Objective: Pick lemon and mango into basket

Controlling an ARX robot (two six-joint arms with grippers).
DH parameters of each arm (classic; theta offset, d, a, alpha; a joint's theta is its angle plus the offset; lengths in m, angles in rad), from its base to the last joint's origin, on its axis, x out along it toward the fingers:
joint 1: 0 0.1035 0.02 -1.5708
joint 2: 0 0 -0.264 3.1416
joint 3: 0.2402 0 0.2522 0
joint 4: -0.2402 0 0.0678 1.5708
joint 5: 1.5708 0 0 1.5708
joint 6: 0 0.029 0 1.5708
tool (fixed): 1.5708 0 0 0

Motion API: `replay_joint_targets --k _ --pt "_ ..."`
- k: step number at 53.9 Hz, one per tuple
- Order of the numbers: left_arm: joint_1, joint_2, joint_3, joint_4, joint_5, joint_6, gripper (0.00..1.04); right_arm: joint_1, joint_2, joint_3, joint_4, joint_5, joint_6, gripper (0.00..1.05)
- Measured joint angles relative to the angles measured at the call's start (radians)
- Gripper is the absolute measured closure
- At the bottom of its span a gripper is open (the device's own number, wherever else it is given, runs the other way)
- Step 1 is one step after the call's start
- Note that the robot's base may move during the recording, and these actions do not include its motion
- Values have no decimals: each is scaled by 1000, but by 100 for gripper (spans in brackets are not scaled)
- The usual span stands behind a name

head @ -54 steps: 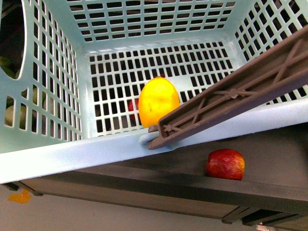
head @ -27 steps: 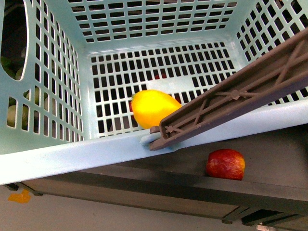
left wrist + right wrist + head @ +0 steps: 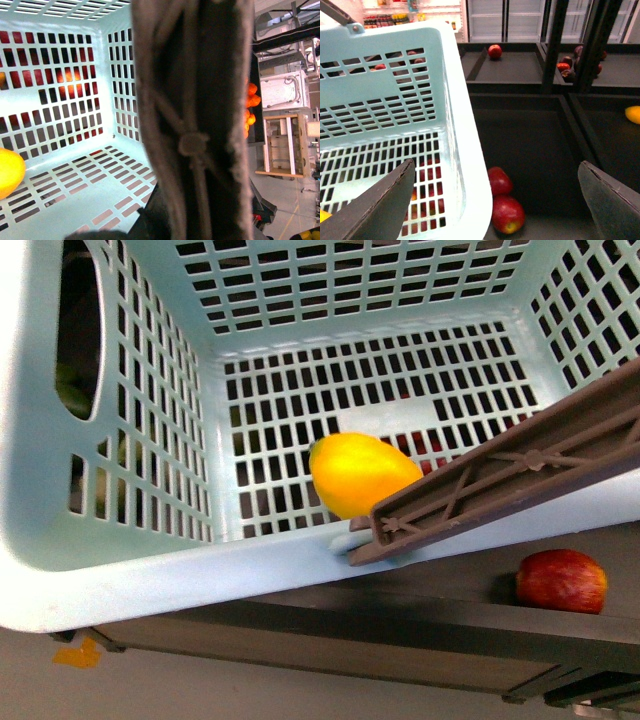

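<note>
While within basket (image 3: 150, 580), yellow fruit (image 3: 360, 473) beside handle (image 3: 520, 475).

Under me I see a dark shelf (image 3: 530, 145), divided in compartments. A red apple (image 3: 508, 214) lies on it just beside the wall of the basket (image 3: 462, 125). A second apple (image 3: 499, 181) touches the first one. A third apple (image 3: 494, 51) lies in the compartment well behind the basket.
</note>
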Motion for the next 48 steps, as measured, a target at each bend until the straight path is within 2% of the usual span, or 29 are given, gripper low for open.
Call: replay_joint_targets --k 48 --pt "10 -2 0 0 -12 3 100 -1 0 -5 -1 -4 0 9"
